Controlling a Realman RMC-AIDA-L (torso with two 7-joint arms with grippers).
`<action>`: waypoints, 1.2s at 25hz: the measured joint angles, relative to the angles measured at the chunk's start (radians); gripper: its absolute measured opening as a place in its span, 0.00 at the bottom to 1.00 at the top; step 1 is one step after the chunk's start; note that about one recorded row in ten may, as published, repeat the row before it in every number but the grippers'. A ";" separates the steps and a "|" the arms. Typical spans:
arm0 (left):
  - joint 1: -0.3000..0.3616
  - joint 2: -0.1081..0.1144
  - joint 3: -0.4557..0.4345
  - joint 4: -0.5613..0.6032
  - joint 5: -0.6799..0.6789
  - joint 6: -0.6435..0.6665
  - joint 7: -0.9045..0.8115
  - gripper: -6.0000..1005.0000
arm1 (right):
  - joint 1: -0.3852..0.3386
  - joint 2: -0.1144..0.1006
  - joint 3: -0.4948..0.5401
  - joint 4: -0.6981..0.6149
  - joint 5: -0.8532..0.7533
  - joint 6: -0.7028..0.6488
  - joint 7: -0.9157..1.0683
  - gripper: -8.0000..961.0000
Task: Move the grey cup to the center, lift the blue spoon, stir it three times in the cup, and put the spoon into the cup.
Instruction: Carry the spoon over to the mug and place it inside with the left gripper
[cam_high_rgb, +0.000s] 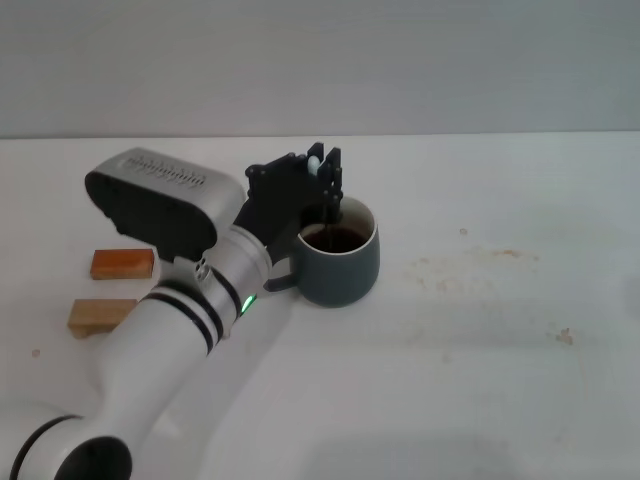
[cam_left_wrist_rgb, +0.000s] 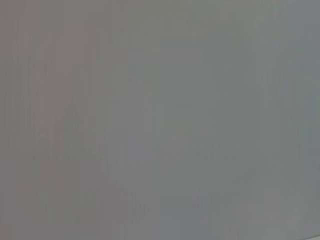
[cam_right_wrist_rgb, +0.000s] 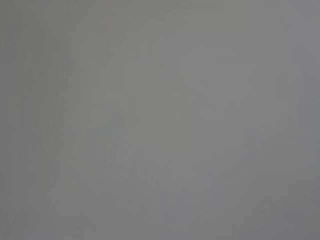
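The grey cup (cam_high_rgb: 340, 262) stands on the white table near the middle of the head view, handle toward my left arm, with dark liquid inside. Just above its rim, my left gripper (cam_high_rgb: 328, 172) is shut on the pale handle of the blue spoon (cam_high_rgb: 331, 207). The spoon hangs upright, its lower end down inside the cup. Both wrist views are blank grey and show nothing. My right gripper is out of view.
Two small wooden blocks (cam_high_rgb: 122, 264) (cam_high_rgb: 100, 316) lie at the left of the table, beside my left arm. Faint stains (cam_high_rgb: 470, 265) mark the table right of the cup. A grey wall rises behind the table's far edge.
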 joint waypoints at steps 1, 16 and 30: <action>0.007 0.001 0.002 -0.004 0.000 0.000 0.000 0.15 | 0.000 0.000 0.000 0.000 0.000 0.000 0.000 0.01; 0.127 -0.002 0.007 -0.105 0.085 -0.016 0.007 0.15 | 0.012 0.002 -0.011 0.012 0.000 0.003 -0.018 0.01; -0.010 -0.015 0.034 0.019 0.080 0.032 -0.086 0.15 | 0.009 0.000 -0.011 0.009 0.000 0.003 -0.019 0.01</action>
